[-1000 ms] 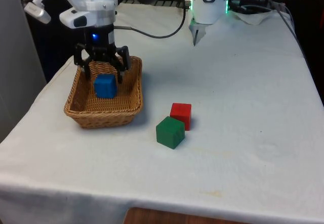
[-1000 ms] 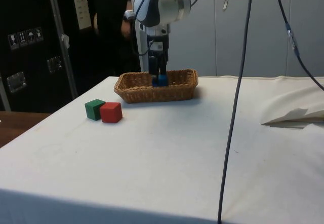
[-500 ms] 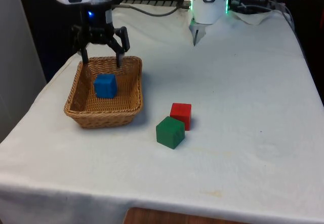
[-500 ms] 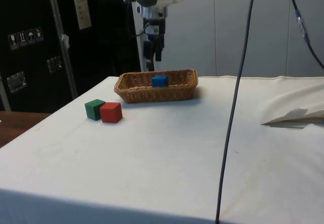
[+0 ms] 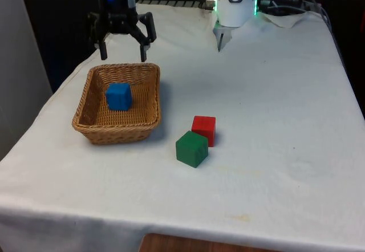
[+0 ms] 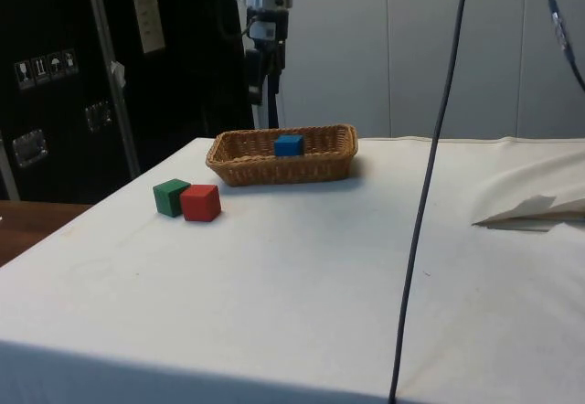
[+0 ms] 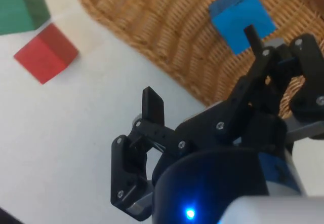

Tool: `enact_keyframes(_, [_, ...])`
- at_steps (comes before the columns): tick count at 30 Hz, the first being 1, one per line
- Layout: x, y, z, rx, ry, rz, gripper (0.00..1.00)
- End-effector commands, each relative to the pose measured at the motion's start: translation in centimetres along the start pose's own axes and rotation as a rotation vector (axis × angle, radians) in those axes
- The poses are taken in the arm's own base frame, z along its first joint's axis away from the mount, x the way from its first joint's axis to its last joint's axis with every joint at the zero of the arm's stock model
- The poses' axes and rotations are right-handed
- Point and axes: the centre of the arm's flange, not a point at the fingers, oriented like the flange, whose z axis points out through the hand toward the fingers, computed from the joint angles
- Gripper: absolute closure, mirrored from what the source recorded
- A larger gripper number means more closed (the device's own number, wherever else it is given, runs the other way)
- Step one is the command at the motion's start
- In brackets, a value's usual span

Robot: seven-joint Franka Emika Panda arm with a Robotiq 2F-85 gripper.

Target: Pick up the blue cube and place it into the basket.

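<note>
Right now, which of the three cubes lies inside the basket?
The blue cube. It sits in the basket, under the open gripper. The red cube and green cube stand together on the cloth outside.

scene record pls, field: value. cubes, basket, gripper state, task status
blue cube: inside the basket, resting on its floor, free of the gripper
basket: wicker, at the front view's left
red cube: on the cloth, outside the basket
green cube: on the cloth, right beside the red cube
gripper: open, empty, high above the basket
task status: placement looks done
</note>
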Motion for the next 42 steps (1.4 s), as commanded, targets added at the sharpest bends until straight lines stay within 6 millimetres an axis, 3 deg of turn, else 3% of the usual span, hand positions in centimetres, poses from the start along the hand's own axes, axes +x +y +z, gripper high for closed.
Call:
enact_keyframes(1, [0.0,-0.4,-0.3,-0.006,-0.002,0.002,0.0])
enact_keyframes(17, [1.3,-4.5,-3.1,0.03,0.04,-0.002,0.0])
enact_keyframes(23, [1.7,-6.8,-5.0,0.035,0.059,0.001,0.0])
enact_keyframes(42, [2.7,-10.1,-7.8,0.072,0.107,0.014,0.0])
